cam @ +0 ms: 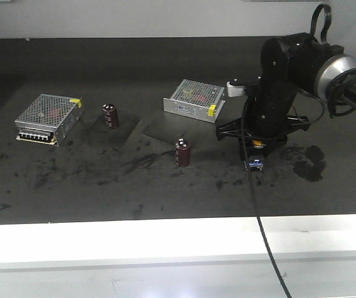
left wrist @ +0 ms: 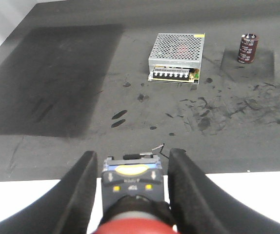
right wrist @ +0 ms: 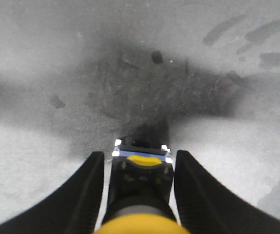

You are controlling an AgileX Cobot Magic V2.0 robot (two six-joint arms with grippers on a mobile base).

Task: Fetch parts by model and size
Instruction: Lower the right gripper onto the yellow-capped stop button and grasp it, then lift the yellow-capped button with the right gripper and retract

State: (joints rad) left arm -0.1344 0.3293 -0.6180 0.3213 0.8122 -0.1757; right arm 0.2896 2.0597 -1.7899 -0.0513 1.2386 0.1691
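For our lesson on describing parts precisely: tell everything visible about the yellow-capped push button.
The yellow-capped push button has a rounded yellow cap, a black plastic-looking body bearing a yellow oval mark, and a blue base with pale corners. It sits between the fingers of the right gripper, cap toward the wrist, base pointing down at the dark table. Whether the base touches the table cannot be told.

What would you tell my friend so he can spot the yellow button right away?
Look at the black robot arm on the right of the dark table in the front view. Its right gripper points down, and between its fingers is the yellow-capped push button. Unlike the nearby brown capacitor and silver mesh box, which stand apart on the table, it has a yellow top and blue base.
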